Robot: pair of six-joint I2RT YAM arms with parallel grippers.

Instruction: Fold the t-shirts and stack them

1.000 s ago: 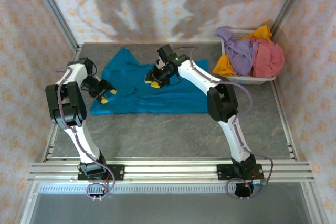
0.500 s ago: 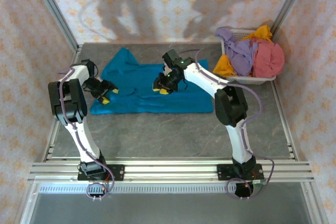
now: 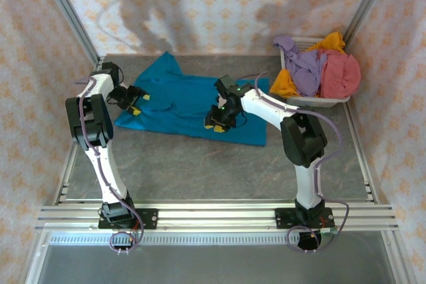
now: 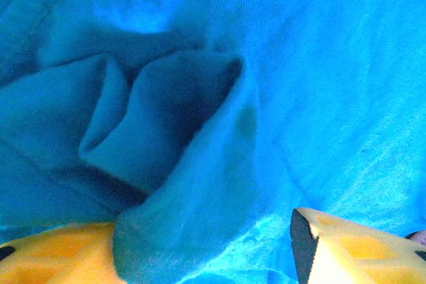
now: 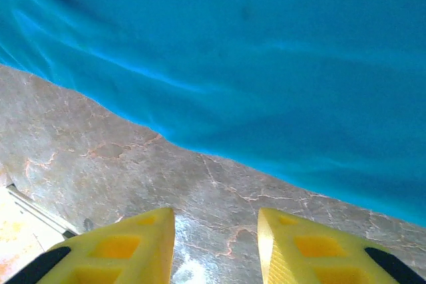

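Note:
The teal-blue t-shirt (image 3: 180,101) lies spread and rumpled on the grey table, its near edge slanting down to the right. My left gripper (image 3: 138,103) is low on the shirt's left part. In the left wrist view it (image 4: 203,257) stands open, and a raised fold of the teal cloth (image 4: 193,184) lies between the fingers, against the left one. My right gripper (image 3: 216,123) hovers at the shirt's near edge. In the right wrist view it (image 5: 216,244) is open over bare table, with the shirt's hem (image 5: 219,144) just ahead. Lavender (image 3: 303,68), orange-yellow (image 3: 286,83) and dusty red (image 3: 343,74) tees are heaped at the back right.
The white plastic basket (image 3: 313,101) holding those tees stands at the back right corner. Metal frame posts and patterned walls close in the table on three sides. Bare grey table (image 3: 200,171) stretches between the shirt and the arm bases.
My right gripper moved toward the near edge of the shirt and down-right. My left gripper shifted toward the back. The shirt's left part moved back and its near edge now slants.

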